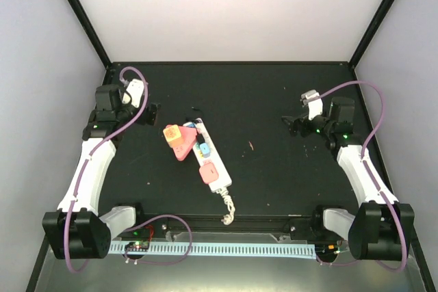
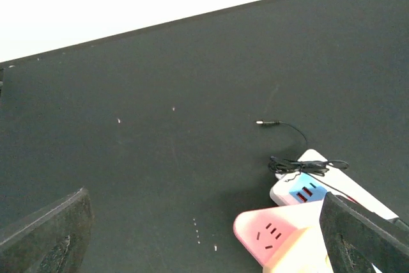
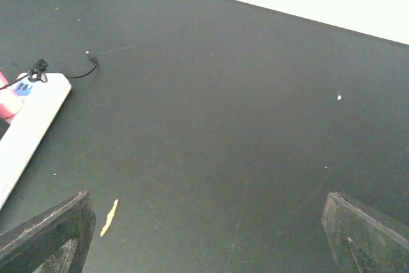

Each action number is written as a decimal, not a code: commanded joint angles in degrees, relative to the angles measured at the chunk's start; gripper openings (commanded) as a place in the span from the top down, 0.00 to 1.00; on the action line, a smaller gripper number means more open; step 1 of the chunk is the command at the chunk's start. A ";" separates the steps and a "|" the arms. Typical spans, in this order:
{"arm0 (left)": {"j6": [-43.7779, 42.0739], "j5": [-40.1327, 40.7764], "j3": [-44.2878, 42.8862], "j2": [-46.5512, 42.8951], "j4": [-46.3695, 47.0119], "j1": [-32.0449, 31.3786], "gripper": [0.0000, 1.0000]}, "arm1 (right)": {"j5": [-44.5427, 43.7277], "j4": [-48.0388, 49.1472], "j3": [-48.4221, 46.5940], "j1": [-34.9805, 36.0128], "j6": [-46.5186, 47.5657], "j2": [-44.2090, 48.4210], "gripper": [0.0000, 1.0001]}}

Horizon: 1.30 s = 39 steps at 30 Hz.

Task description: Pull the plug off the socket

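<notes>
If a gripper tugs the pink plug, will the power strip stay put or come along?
The power strip looks rigid and lies loose on the black table, so it would probably slide or lift with the pink plug unless pinned. Its short coiled cord seems to end free, so likely no anchoring. The plug sits near one end, so it may pivot.
</notes>
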<state>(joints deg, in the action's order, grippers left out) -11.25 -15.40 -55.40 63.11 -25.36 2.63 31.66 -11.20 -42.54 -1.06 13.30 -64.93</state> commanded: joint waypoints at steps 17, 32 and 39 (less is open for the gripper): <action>-37.28 -3.62 -4.12 -9.63 -24.49 -10.66 0.01 | 10.83 -5.53 -4.69 -0.43 -0.42 -2.52 0.00; -46.77 9.26 6.74 -12.57 -30.50 -42.77 0.01 | 12.09 -13.21 -10.84 -0.48 2.26 -8.96 0.00; -46.15 13.65 7.04 -5.04 -25.41 -55.58 0.01 | 10.74 -13.70 -11.06 -0.47 2.64 -9.82 0.00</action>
<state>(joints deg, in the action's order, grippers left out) -56.84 -5.45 -47.83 54.87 -53.98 -48.12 42.70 -23.66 -52.40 -1.32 15.14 -74.28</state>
